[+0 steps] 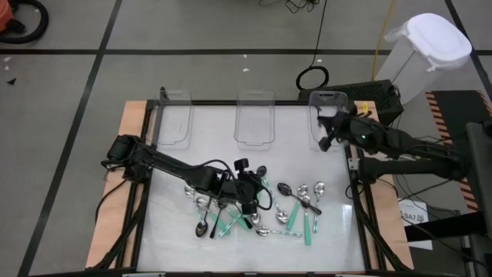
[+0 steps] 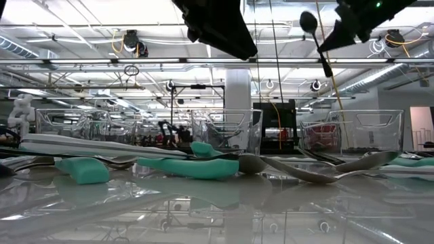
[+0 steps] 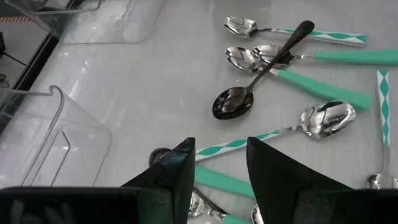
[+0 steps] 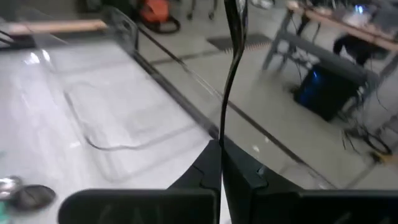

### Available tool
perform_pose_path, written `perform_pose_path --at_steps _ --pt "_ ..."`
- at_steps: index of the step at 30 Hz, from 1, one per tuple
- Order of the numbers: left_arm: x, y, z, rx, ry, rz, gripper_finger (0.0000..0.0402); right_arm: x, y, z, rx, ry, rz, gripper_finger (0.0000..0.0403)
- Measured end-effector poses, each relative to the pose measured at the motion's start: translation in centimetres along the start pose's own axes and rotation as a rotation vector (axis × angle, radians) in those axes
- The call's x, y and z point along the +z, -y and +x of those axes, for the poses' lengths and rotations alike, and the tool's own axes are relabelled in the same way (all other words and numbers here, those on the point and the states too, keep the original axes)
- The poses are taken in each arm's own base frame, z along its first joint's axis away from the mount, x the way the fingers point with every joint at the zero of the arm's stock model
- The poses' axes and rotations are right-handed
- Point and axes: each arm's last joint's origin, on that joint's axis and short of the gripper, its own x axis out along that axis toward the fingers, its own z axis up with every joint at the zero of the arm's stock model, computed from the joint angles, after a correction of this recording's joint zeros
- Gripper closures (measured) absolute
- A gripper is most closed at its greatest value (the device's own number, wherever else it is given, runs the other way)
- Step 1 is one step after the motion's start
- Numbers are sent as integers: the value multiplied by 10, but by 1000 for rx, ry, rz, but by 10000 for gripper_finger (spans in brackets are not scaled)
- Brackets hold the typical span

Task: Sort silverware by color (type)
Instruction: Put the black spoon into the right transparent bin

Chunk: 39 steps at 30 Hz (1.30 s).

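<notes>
We look down on a grey floor [image 1: 200, 35] crossed by dark lines, a black cable coil [image 1: 313, 78] lying on it; a white lidded bin [image 1: 424, 54] stands to one side — beside it a red-striped strip. Across the room we see a white ceiling [image 2: 88, 27] hung with pipes and strip lights; a white pillar [image 2: 237, 91] rises mid-room; a desk [image 4: 336, 25] stands farther off.

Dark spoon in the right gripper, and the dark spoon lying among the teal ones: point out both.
Held dark spoon [image 2: 309, 22], low view, on its bowl.
Lying dark spoon [image 3: 232, 102], left wrist view, on its bowl.
</notes>
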Motion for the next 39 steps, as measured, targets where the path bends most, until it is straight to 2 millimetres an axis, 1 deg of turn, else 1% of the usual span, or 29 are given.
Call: perform_pose_path --at_steps 6,13,17,21,28,33,35,39 --pt "-1 2 2 -2 -4 -28 256 -19 16 22 -65 -115 66 403" --pt "-5 5 6 -8 -22 -22 256 -45 35 39 -161 -178 202 403" --pt "-6 7 10 -9 -23 -23 256 -63 41 49 -181 -232 285 403" --pt "-8 8 13 -8 -35 -13 256 -76 45 61 -179 -268 351 403" --pt "-5 9 15 -13 -2 -15 256 -87 51 82 -223 -358 382 403" --pt "-6 9 15 -13 -6 -11 256 -99 51 96 -231 -461 387 403" --pt "-6 9 15 -13 -5 -9 256 -103 52 100 -213 -492 409 403" --pt "-6 9 15 -13 -6 -9 256 -106 53 108 -152 -501 465 402"
